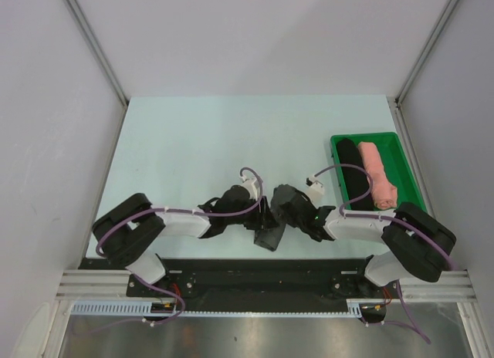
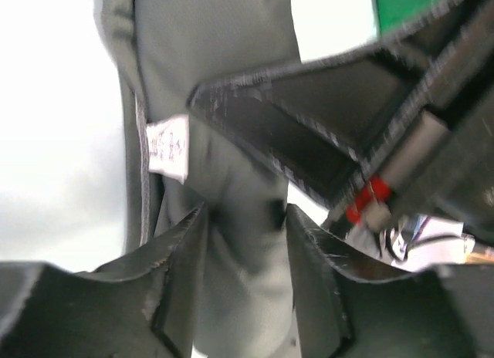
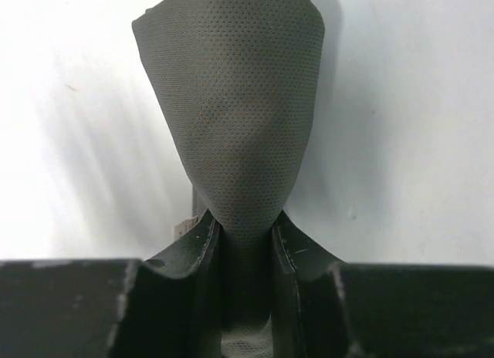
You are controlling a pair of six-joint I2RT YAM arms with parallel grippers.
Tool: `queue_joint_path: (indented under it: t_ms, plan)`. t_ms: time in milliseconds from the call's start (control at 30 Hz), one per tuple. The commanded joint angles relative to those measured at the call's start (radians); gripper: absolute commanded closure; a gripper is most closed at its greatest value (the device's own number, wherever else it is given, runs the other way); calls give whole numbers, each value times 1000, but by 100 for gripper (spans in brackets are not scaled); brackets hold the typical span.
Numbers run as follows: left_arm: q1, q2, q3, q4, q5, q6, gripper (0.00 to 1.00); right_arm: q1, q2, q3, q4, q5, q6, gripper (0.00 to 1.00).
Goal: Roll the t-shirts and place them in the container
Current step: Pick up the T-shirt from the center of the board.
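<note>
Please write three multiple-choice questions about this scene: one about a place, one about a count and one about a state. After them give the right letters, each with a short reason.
1. Where does the rolled salmon pink fabric t-shirt lie?
A) on the bare table
B) in the green plastic tray
C) under the tray

2. How many rolled shirts are in the tray?
A) two
B) three
C) four

3. What is the state of the right gripper?
A) wide open above the tray
B) shut on nothing
C) shut on the dark charcoal grey t-shirt

Answers:
1 B: the pink roll lies inside the tray, beside the rolled black t-shirt.
2 A: only the pink roll and the black roll are there.
3 C: the right wrist view shows grey fabric pinched between both fingers. The left gripper is letting go of the same shirt.
</note>
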Motion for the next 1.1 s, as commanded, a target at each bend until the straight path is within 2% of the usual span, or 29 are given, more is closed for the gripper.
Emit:
queue_joint_path:
  t_ms: [0, 100, 300, 500, 600, 700, 767, 867, 967, 1000, 1067]
  plan:
    - [-13, -161, 0, -202, 16, 63, 47, -16, -9, 19, -222, 90, -151, 100]
    - [-10, -238, 26, -298, -7, 104, 46, -19, -42, 25, -203, 112, -311, 100]
    - [27, -413, 46, -462, -13, 199, 45, -59, -74, 42, -134, 34, -649, 100]
    - [65, -532, 84, -598, 13, 293, 44, -147, -158, 58, -140, -105, -817, 100]
    - [78, -556, 130, -670, 28, 350, 45, -203, -201, 71, -124, -206, -958, 100]
    - [89, -575, 154, -712, 30, 397, 45, -308, -226, 139, -181, -329, -1050, 100]
    - [96, -584, 157, -720, 43, 413, 45, -369, -243, 190, -279, -336, -1124, 100]
    - [112, -587, 152, -726, 88, 430, 45, -478, -295, 270, -331, -423, -1229, 100]
    - [119, -604, 154, -735, 129, 437, 45, -590, -345, 319, -357, -578, -1317, 100]
    - [122, -610, 157, -749, 134, 450, 45, -690, -353, 337, -368, -677, -1355, 100]
    - [127, -630, 164, -782, 143, 479, 45, -780, -362, 387, -396, -759, -1411, 100]
